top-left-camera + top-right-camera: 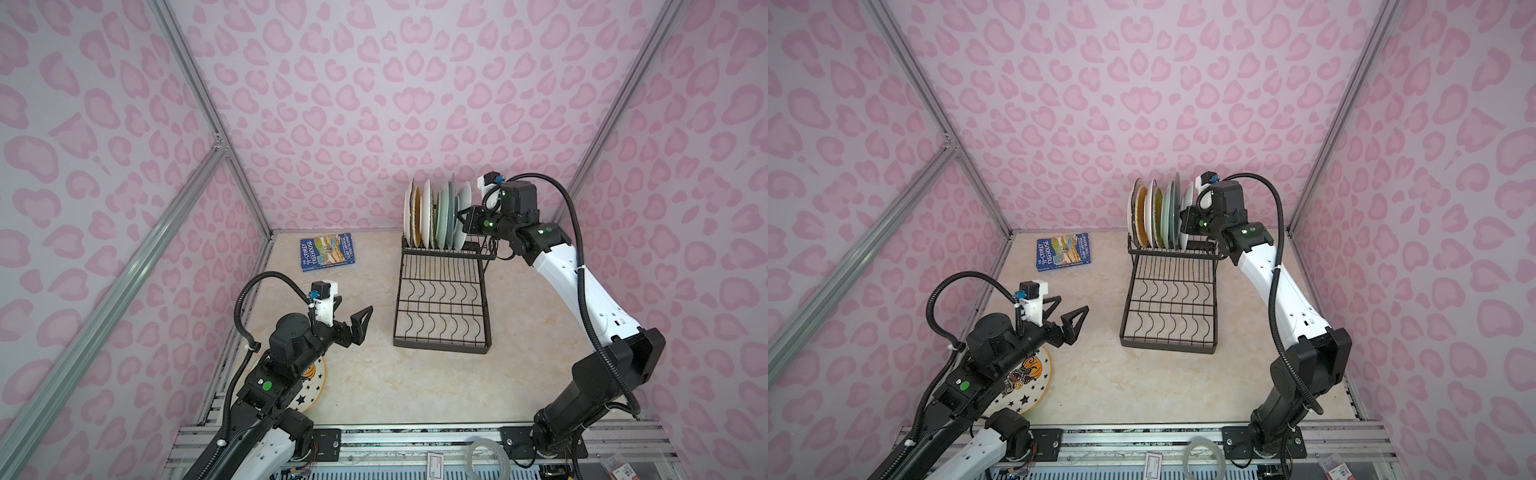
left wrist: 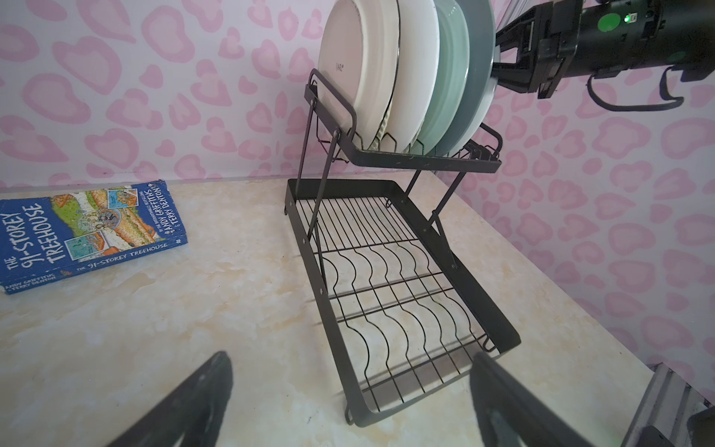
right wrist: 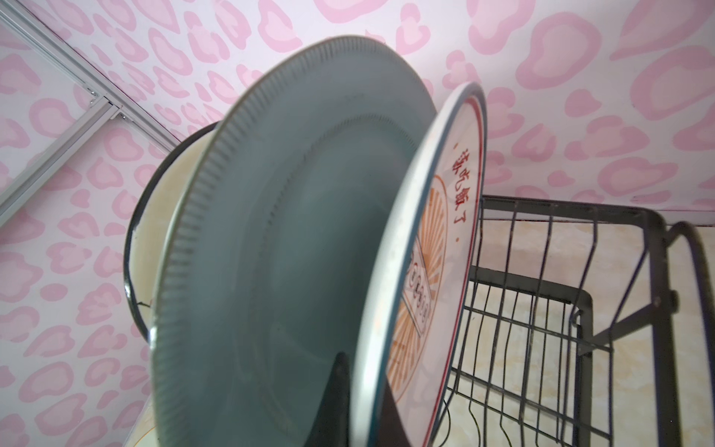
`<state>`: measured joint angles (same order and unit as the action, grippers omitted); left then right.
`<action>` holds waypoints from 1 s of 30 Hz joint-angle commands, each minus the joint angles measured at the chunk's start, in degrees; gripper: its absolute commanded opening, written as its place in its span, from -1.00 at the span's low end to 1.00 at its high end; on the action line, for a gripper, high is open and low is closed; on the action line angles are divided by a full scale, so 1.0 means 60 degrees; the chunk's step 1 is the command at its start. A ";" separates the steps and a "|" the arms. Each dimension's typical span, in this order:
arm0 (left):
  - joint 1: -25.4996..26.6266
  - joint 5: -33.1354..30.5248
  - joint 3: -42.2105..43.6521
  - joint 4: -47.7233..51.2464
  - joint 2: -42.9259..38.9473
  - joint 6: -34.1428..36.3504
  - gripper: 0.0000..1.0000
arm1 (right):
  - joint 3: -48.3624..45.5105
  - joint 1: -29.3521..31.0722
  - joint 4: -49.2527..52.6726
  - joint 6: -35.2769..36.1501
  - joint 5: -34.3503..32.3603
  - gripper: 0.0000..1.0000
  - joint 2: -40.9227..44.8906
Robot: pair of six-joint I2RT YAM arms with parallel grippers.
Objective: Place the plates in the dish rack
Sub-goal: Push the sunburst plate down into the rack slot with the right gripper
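The black wire dish rack (image 1: 440,347) (image 1: 1169,348) stands at the back right of the table. Several plates (image 1: 426,216) stand upright in its raised basket (image 2: 425,160). My right gripper (image 3: 361,371) (image 1: 462,217) is shut on the rim of a white plate with orange and red print (image 3: 437,240), upright at the right end of the row, beside a grey-blue plate (image 3: 290,232). My left gripper (image 1: 353,307) (image 1: 1072,303) (image 2: 350,360) hangs open and holds nothing above the front left of the table. A white plate with stars and an orange print (image 1: 1034,382) lies flat under the left arm, partly hidden.
A blue book (image 1: 327,252) (image 2: 89,232) lies flat at the back left. The rack's lower tray (image 2: 387,294) of wavy wires holds nothing. Pink patterned walls close in three sides. A tape roll (image 1: 488,457) sits on the front rail.
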<state>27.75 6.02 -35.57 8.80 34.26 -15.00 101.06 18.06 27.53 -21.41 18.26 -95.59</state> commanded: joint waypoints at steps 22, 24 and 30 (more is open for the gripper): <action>-0.0010 0.0022 -0.0079 -0.0137 0.0091 0.0025 0.95 | 0.0034 -0.0020 -0.0018 0.0183 0.0484 -0.56 -0.0334; -0.0010 -0.0049 -0.0070 -0.0146 0.0091 0.0040 0.94 | 0.0073 -0.0016 -0.0018 0.0215 0.0516 -0.52 -0.0318; -0.0010 -0.0096 -0.0076 -0.0132 0.0131 0.0082 0.95 | 0.0135 -0.0020 -0.0002 0.0243 0.0688 -0.45 -0.0270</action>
<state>27.75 5.98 -35.57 9.13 34.96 -14.96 101.54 17.93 27.62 -20.38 21.28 -97.17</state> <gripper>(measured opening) 0.972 0.272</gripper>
